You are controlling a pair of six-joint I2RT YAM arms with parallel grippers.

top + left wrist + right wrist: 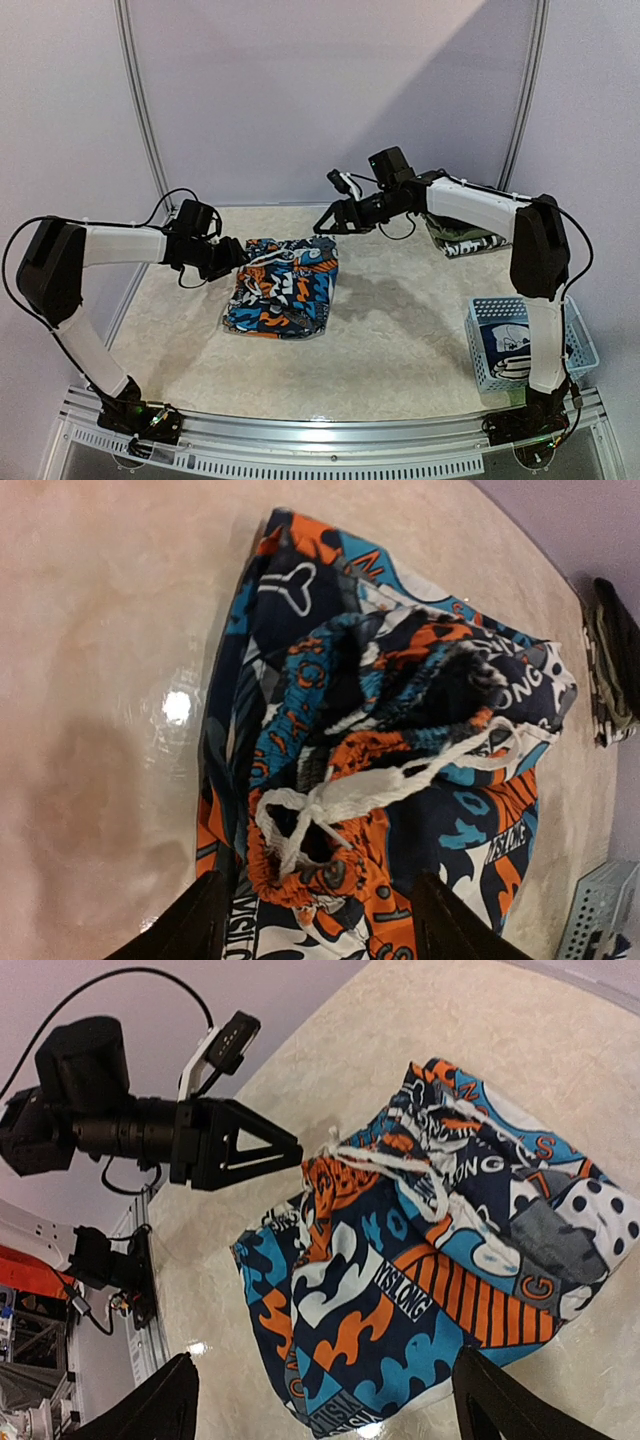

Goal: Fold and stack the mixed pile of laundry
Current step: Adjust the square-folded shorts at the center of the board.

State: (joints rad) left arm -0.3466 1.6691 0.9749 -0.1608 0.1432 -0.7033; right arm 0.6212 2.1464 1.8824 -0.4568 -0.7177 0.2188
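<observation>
Drawstring shorts (pixel 282 288) lie at the middle of the tabletop (pixel 400 340). The left pincer (pixel 235 255) is at their 10 o'clock edge, its open fingers just short of the waistband. The right pincer (pixel 325 222) hangs above their 1 o'clock corner, apart from them. A folded cloth (pixel 462 243) lies at 2 o'clock, well apart from the shorts and partly under the right arm. A lattice basket (pixel 583 345) stands at 4 o'clock by the tabletop's near right edge, with a garment (pixel 503 348) in it.

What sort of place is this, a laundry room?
Probably a robotics lab bench: left arm and right arm bolted to the table edge, plain surrounding walls, one printed garment laid out.
</observation>
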